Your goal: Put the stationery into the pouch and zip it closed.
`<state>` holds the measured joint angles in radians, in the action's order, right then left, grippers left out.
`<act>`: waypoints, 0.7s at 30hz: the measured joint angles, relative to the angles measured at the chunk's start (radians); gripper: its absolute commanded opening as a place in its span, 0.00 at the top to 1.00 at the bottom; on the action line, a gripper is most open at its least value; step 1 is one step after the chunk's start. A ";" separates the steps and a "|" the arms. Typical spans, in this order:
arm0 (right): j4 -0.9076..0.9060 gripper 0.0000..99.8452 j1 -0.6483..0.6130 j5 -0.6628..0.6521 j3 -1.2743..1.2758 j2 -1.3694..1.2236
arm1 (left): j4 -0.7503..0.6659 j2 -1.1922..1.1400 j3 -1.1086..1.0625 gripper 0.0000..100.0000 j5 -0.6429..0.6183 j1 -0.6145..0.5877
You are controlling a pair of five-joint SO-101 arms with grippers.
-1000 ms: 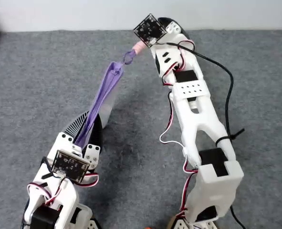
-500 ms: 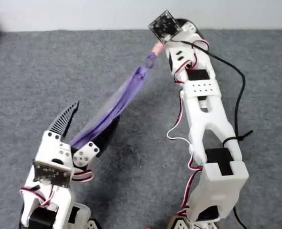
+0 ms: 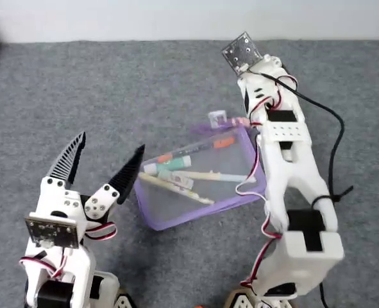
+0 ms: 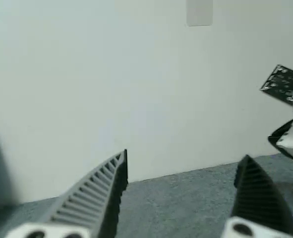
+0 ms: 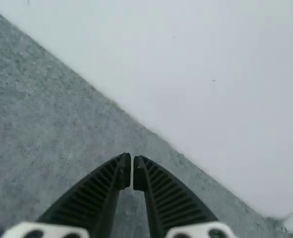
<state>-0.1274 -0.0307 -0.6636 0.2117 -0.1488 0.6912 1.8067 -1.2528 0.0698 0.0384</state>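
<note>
Pouch point(image 3: 195, 186) being seen flat at centre, long axis left-right, zip pull point(image 3: 217, 118) nearer right arm point(image 3: 285, 154). Right claw point(image 5: 132, 163) being held closed, empty; left claw point(image 3: 110, 144) open.

Soft, even light falls on the grey tabletop point(image 3: 80, 90) in the high view, bright and without glare. Shadows are faint: a thin one hugs the pouch point(image 3: 176, 208) along its 6 o'clock edge, and a darker one lies under the left pincer point(image 3: 111, 142). A dark patch sits at the 10 o'clock corner, perhaps shade. In the right wrist view the wall point(image 4: 136, 74) is evenly lit.
</note>
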 measured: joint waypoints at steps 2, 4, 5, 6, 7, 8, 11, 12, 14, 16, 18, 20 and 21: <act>-0.032 0.99 0.012 0.000 0.060 0.048 | 0.028 0.000 0.000 0.82 -0.002 -0.012; -0.083 0.95 0.026 0.000 0.129 0.103 | 0.061 0.000 0.000 0.87 -0.002 -0.029; -0.110 0.92 0.034 0.000 0.160 0.132 | 0.078 0.000 0.000 0.90 -0.002 -0.038; -0.135 0.88 0.043 0.000 0.198 0.163 | 0.095 0.000 0.000 0.92 -0.002 -0.041; -0.158 0.84 0.052 0.003 0.233 0.193 | 0.112 0.000 0.000 0.94 -0.002 -0.040; -0.178 0.81 0.063 0.011 0.267 0.229 | 0.132 0.000 0.000 0.96 -0.002 -0.038; -0.250 0.75 0.087 0.057 0.362 0.345 | 0.199 0.000 0.000 0.99 -0.002 -0.037; -0.281 0.75 0.091 0.072 0.388 0.388 | 0.224 0.000 0.000 0.99 -0.002 -0.037; -0.350 0.76 0.092 0.103 0.440 0.468 | 0.267 0.000 0.000 0.99 -0.002 -0.037; -0.416 0.76 0.092 0.140 0.485 0.554 | 0.299 0.000 -0.006 0.99 -0.002 -0.043; -0.479 0.76 0.091 0.170 0.525 0.638 | 0.321 0.000 -0.028 0.99 -0.002 -0.048; -0.549 0.76 0.089 0.183 0.562 0.720 | 0.336 0.000 -0.046 0.99 -0.002 -0.043; -0.585 0.76 0.089 0.187 0.580 0.756 | 0.336 0.000 -0.058 0.99 -0.002 -0.043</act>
<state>-0.7119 0.0583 -0.4764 0.7917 0.6076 1.0273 1.8067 -1.3111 0.0683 -0.0046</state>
